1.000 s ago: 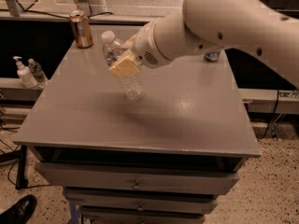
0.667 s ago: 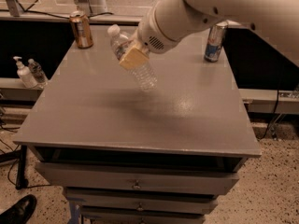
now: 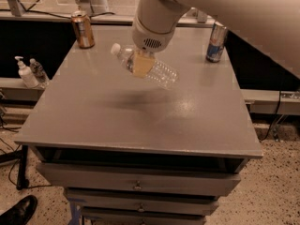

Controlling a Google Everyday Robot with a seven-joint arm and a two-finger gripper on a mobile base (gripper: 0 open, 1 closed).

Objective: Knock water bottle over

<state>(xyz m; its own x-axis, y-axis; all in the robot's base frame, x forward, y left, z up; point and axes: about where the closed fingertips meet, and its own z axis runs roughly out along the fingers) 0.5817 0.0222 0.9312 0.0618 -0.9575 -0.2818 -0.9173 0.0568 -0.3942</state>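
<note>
One water bottle (image 3: pixel 161 74) was the thing you were after, and by this moment it was nowhere near upright. It lay tipped almost level, white cap toward the back left and base toward the right, over the back-middle part of the surface (image 3: pixel 93 116). A second earlier it had leaned far less, with the cap high; since then you had swung it well over and brought it toward the centre.

Your gripper (image 3: pixel 141 63) sat on the bottle's middle, just under the arm's white wrist. Its fingers (image 3: pixel 139 67) were closed on the bottle, with one tan pad lying across the label band. A soft shadow lay on the surface below and apart from the bottle. From that I judged you were holding it clear of the surface rather than rolling it, though I could not rule out contact at the base.

For the task, that meant the tipping was largely done inside the grip. What seemed left was to lower the bottle and let go, so that it ended lying on its side. Its round, ribbed body would likely roll once freed.

The brown can (image 3: pixel 83 29) at the back left corner and the blue and silver can (image 3: pixel 215 42) at the back right stood upright, well apart from the bottle.
</note>
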